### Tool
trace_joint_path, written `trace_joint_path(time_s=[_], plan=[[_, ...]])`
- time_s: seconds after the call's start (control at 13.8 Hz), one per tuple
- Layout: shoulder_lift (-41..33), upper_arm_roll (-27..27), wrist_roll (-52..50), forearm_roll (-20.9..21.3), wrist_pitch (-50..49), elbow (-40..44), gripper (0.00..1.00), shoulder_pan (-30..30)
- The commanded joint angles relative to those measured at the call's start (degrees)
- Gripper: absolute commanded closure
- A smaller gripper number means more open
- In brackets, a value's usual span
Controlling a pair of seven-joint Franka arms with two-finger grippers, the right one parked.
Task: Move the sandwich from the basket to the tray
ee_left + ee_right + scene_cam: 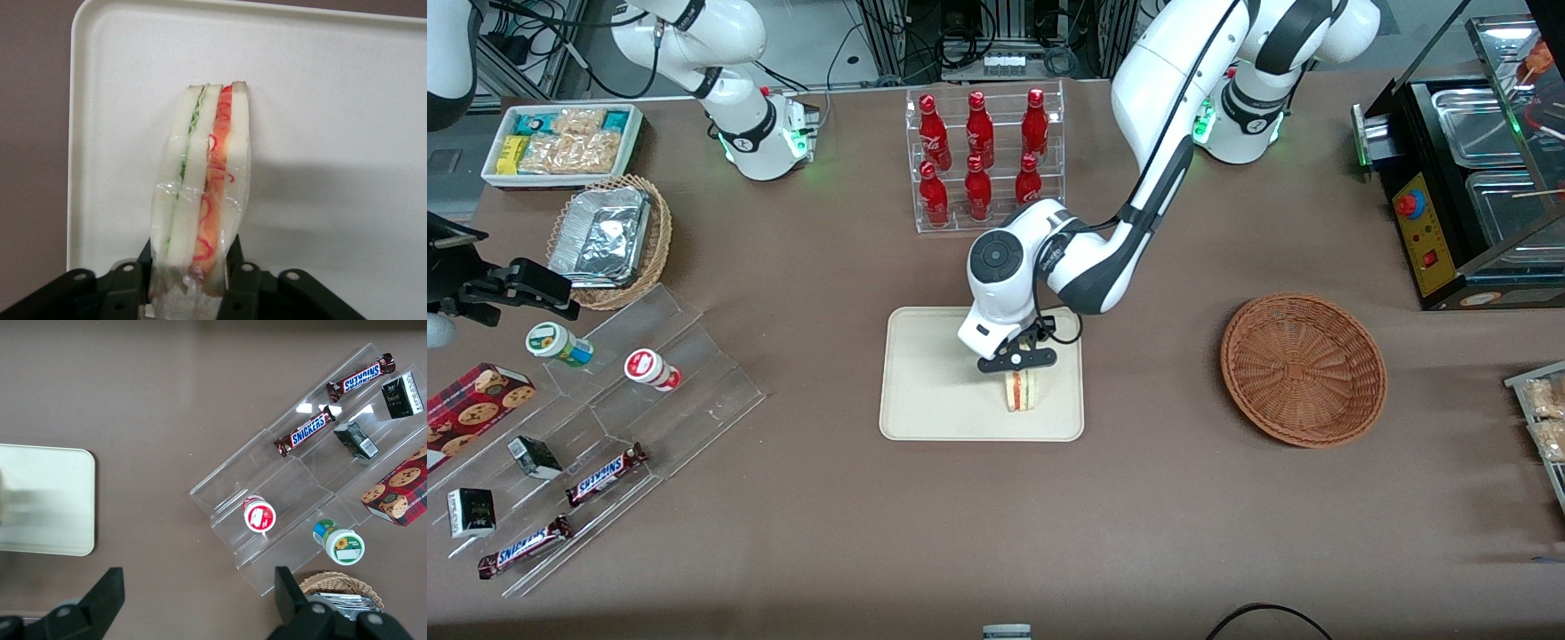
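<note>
Front view shows the left arm reaching from its base out over the bench, elbow bent, its wrist turned down above the tray (925, 391), with the pincer (1018, 369) directly over the sandwich (1021, 391). The wrist view shows the pincer (190, 273) pinching the sandwich (200, 193) by one end, a black finger (233, 267) pressed against each bread face. The wedge stands on edge on the tray (333, 100), off centre toward the basket's side. Its long axis runs away from the pincer, filling edge facing up. Bare tray surface spreads around it. The basket (1303, 369) sits well apart on bare bench, toward the working arm's end.
</note>
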Motion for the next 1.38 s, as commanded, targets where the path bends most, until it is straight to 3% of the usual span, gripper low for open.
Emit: trace_joint_path(time_s=[0.0,0.36,1.31], plan=[[0.19,0.78,-1.20,0.98,-0.67,1.88,0.00,-0.97],[-3.41,0.86,-3.31,1.07,-4.18,1.88,0.00,-0.97],[-24.15,2.97,-3.49,0.19,-30.54,1.53,0.00,0.79]])
